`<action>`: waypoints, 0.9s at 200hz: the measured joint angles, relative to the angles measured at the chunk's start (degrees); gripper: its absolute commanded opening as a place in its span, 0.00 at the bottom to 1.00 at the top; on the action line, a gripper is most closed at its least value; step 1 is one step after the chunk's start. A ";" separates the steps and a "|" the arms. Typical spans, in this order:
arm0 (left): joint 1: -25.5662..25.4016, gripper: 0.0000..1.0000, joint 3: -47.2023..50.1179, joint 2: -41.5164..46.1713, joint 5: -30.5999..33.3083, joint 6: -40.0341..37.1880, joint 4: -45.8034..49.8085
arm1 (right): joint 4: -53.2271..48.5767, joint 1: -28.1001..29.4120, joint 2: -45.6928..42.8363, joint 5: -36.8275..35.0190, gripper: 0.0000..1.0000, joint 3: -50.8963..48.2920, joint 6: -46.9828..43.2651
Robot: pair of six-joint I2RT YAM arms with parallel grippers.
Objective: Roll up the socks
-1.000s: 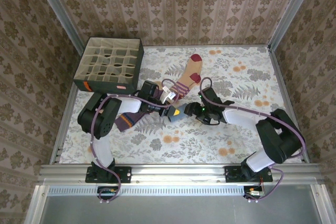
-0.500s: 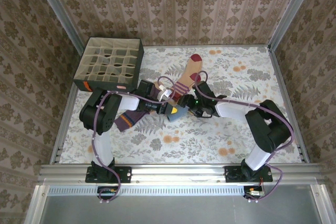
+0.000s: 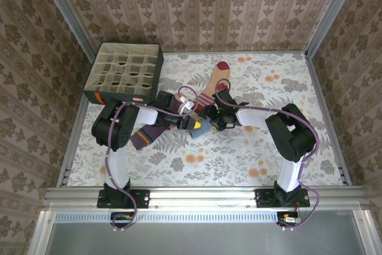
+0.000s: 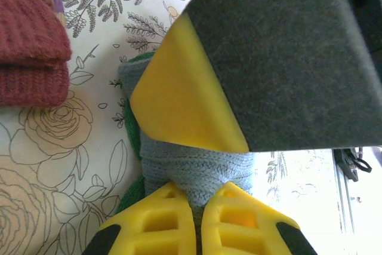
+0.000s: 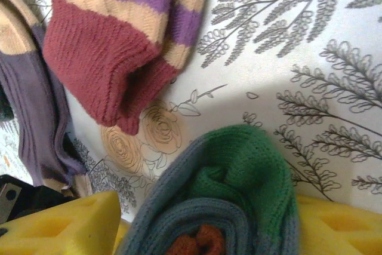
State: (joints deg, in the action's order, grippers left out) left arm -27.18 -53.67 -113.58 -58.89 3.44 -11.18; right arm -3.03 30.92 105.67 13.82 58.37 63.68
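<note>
Status: blue-grey sock is coiled into a roll, green toe and orange cuff showing at the coil end. It sits on the tabletop mid-field, between the two arms.

Left fingers are closed right down, pinching the knit at one end of the roll. Right fingers stand fairly wide, one on each flank of the roll, both touching it. That reads as a loose hold, not a squeeze.

Failure modes, my read:
- Roll springs open if either side lets go before the outer layer is tucked. The knit is springy and nothing locks it.
- In the left wrist view the two sets of fingers sit almost on top of each other. Any misaligned move risks a clash, or tugs the sock out of one grip.
- Peach sock has its maroon cuff just beside the roll, with purple sock close by. A sideways slide could snag and drag them.
- Both of those lie flat and unrolled, so the task looks early.

Surface: pale floral print, flat, busy pattern. Dark fabric box with grid compartments sits in the far-left corner, well apart from the roll.

Room: brown damask walls on three sides, metal rail along the near edge.
</note>
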 measured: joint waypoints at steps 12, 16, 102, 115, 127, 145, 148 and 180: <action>0.07 0.00 -0.11 -0.20 -0.28 -0.02 -0.02 | -0.24 -0.15 0.44 0.13 0.37 0.11 0.94; 0.07 0.00 -0.15 -0.24 -0.35 -0.02 -0.04 | -0.22 -0.26 0.66 0.35 0.30 0.11 0.70; 0.96 1.00 6.14 7.58 6.69 -4.50 -1.01 | 11.47 0.81 0.98 0.02 0.00 -3.10 -5.42; 1.11 1.00 7.32 9.81 7.45 -4.96 -0.90 | 10.14 1.25 -0.70 -1.62 0.00 -3.58 -8.44; 1.84 1.00 8.07 12.11 8.57 -5.20 -1.05 | 8.94 1.42 -2.49 -3.39 0.00 -3.76 -11.41; 3.30 1.00 9.18 16.33 9.99 -5.31 -1.90 | 7.56 1.64 -5.38 -5.97 0.00 -3.76 -16.02; 3.45 1.00 9.40 17.09 10.23 -5.35 -2.12 | 7.48 1.64 -5.86 -6.25 0.00 -3.76 -16.57; 4.39 1.00 11.15 24.48 14.32 -6.32 -3.37 | 7.13 1.97 -9.31 -8.33 0.00 -3.85 -23.52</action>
State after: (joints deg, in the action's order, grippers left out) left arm -22.79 -42.52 -89.10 -44.58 -2.87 -14.55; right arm 4.10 32.88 96.36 5.50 54.52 40.16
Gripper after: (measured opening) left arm 0.997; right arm 0.050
